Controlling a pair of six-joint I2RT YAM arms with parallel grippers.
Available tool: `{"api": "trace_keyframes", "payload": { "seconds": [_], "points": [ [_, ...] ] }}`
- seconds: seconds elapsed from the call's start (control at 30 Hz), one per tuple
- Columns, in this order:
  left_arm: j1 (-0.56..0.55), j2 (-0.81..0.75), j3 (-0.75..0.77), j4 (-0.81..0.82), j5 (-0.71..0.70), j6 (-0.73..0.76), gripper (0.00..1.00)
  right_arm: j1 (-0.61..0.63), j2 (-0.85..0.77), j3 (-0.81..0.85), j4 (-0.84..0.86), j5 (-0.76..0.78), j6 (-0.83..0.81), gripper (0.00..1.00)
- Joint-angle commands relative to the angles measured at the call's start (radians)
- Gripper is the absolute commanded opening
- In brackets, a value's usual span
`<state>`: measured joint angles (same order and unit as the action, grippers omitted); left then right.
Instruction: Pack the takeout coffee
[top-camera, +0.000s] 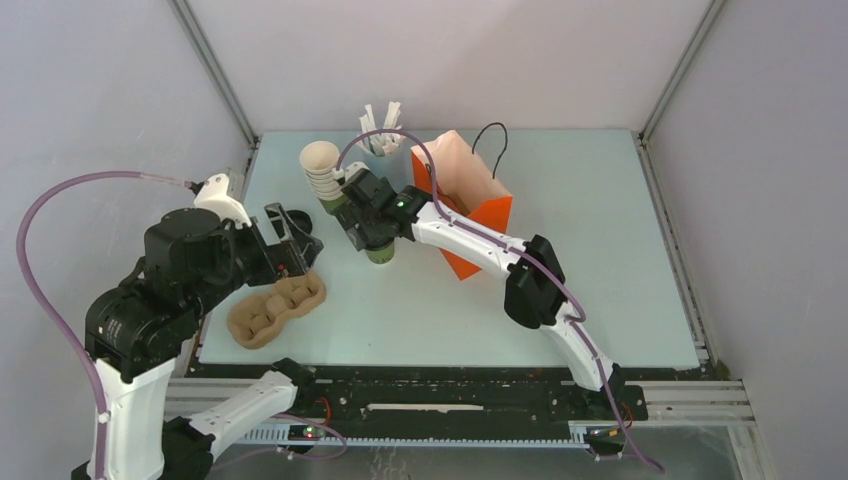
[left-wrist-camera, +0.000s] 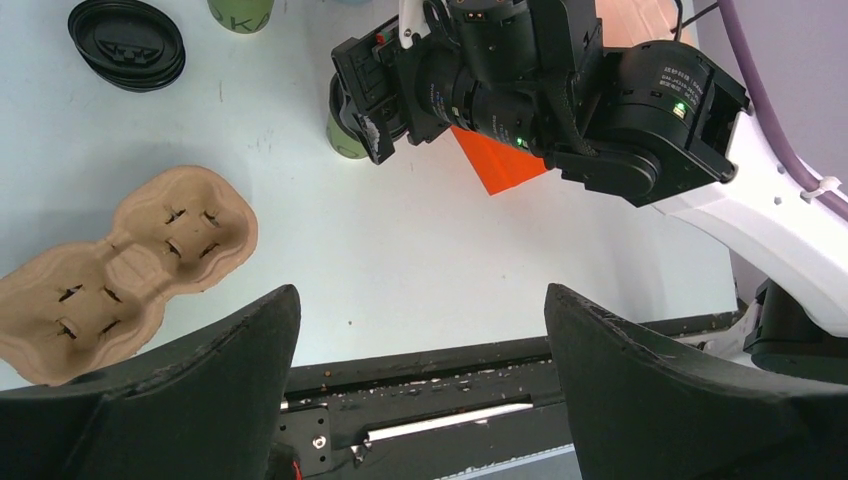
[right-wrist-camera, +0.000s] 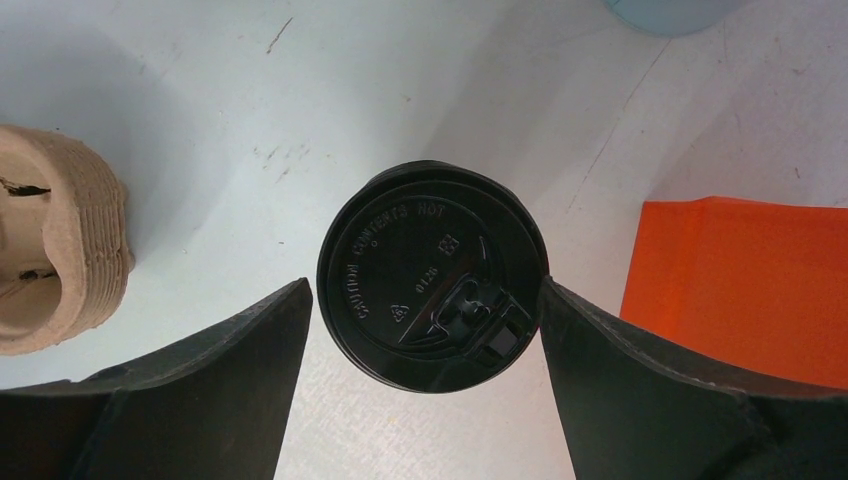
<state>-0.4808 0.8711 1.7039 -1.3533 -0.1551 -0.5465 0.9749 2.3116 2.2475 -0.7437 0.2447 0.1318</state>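
Black lid (right-wrist-camera: 432, 300) fills the middle of the right wrist view, capping the green cup (top-camera: 380, 252), which stands on the table (top-camera: 560, 300) at centre left of the top view. The right gripper (right-wrist-camera: 425, 295) is spread wide and straddles the cup, one finger at each lower corner of its own view. The lid only just fits between them. Whether a pad already brushes the rim I cannot tell from this angle; nothing looks clamped.

The main risk is in the closing. With so little room either side, one finger would likely land first and shove the cup sideways. If the fingers sit at lid height and not on the paper wall, the squeeze could pop the lid off or let the cup slip out from under it. Too hard a pinch on the wall would buckle it.

The orange bag (top-camera: 470, 205) stands just beside the cup at the right. A lift that swings that way could catch its edge or tip it.

The left gripper (left-wrist-camera: 418, 300) hangs released and empty above the table, close to the pulp carrier (top-camera: 277, 308) at lower left. If the cup goes to the carrier, the two arms would crowd each other there.
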Motion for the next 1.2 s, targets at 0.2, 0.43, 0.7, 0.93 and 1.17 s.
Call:
{"api": "trace_keyframes", "payload": {
  "seconds": [0.2, 0.43, 0.7, 0.93, 1.17],
  "points": [
    [0.007, 0.024, 0.049, 0.002, -0.015, 0.042, 0.96, -0.013, 0.023, 0.034, 0.018, -0.014, -0.02, 0.92],
    [0.007, 0.034, 0.054, 0.004, -0.015, 0.054, 0.96, -0.022, 0.031, 0.035, 0.02, -0.012, -0.02, 0.95],
    [0.007, 0.036, 0.049, 0.005, -0.015, 0.062, 0.97, -0.021, 0.018, 0.054, 0.017, -0.006, -0.025, 0.99],
    [0.007, 0.04, 0.044, 0.014, -0.009, 0.065, 0.97, -0.023, -0.006, 0.069, 0.011, 0.002, -0.026, 1.0],
    [0.007, 0.042, 0.045, 0.014, -0.006, 0.068, 0.97, -0.029, 0.006, 0.049, 0.006, -0.012, -0.011, 1.0]
  ]
}}
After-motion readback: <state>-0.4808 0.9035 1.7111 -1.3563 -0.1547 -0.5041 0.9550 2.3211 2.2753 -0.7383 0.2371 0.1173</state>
